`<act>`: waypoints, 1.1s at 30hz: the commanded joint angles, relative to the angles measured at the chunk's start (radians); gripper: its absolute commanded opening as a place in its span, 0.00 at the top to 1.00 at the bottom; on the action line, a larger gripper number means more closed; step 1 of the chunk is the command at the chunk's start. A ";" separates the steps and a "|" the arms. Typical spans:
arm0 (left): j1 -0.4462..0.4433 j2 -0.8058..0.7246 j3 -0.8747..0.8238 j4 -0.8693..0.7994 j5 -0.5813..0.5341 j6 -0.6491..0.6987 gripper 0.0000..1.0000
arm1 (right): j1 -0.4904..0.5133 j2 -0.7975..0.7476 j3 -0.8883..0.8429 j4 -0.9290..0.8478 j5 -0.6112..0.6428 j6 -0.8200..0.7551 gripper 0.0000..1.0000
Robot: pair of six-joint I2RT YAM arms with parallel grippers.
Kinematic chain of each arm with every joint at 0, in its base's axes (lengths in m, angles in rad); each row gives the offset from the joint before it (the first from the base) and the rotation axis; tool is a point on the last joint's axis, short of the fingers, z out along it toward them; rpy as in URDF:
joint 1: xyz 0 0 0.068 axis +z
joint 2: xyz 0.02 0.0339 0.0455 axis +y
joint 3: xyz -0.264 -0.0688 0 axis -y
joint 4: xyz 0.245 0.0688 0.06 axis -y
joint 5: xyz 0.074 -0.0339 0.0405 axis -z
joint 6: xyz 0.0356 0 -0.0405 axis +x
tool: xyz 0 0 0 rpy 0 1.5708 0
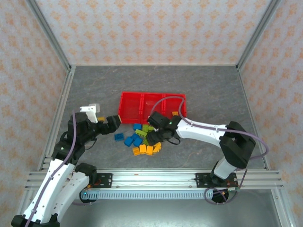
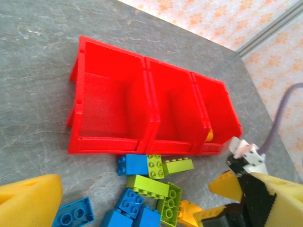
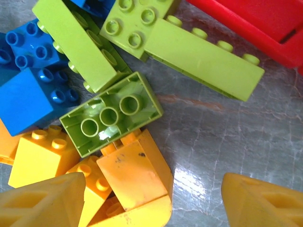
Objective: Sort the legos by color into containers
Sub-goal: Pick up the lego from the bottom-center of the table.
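right gripper (image 3: 154, 183) is down low over the pile of legos (image 1: 141, 139), jaws spread wide and holding nothing. an orange brick (image 3: 135, 172) lies on the table (image 3: 227, 132) between its fingers (image 3: 47, 201). in the wrist view it sits closer to the left one, with bare table on its other side. a green brick (image 3: 113, 116), lying studs down, touches its upper edge, and more orange ones crowd in by that nearer finger.

left gripper (image 1: 115, 122) hangs off to the side of the pile, near the left front corner of the tray (image 1: 131, 108). it is open too and carries nothing.

the pile sits on the table just in front of the tray, with blue, green and orange all mixed and the nearest bricks just beside the front wall. one orange piece (image 2: 209, 135) is in the right-hand compartment, and i can't spot anything in the other two.

to my eye this is the start of a pick, early in the job, with nearly the whole pile left to sort. the next move wants the right gripper eased sideways so the orange brick sits square between the fingers. then it goes straight down and closes gently. the neighbours are packed tight, so a finger could land on one or drag the green brick along. once lifted clear, the brick belongs with the other orange in the right-hand compartment, which is a short carry over the front wall.
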 commanded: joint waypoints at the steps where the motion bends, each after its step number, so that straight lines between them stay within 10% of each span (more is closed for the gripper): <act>1: -0.011 -0.024 -0.009 0.043 0.031 0.014 0.01 | 0.006 0.036 0.022 -0.029 0.000 -0.030 0.25; 19: -0.033 -0.159 -0.015 0.062 0.059 0.034 0.01 | 0.024 0.114 0.019 -0.022 0.023 0.065 0.29; 33: -0.033 -0.157 -0.012 0.055 0.050 0.039 0.01 | -0.044 0.007 -0.064 -0.023 0.192 0.196 0.51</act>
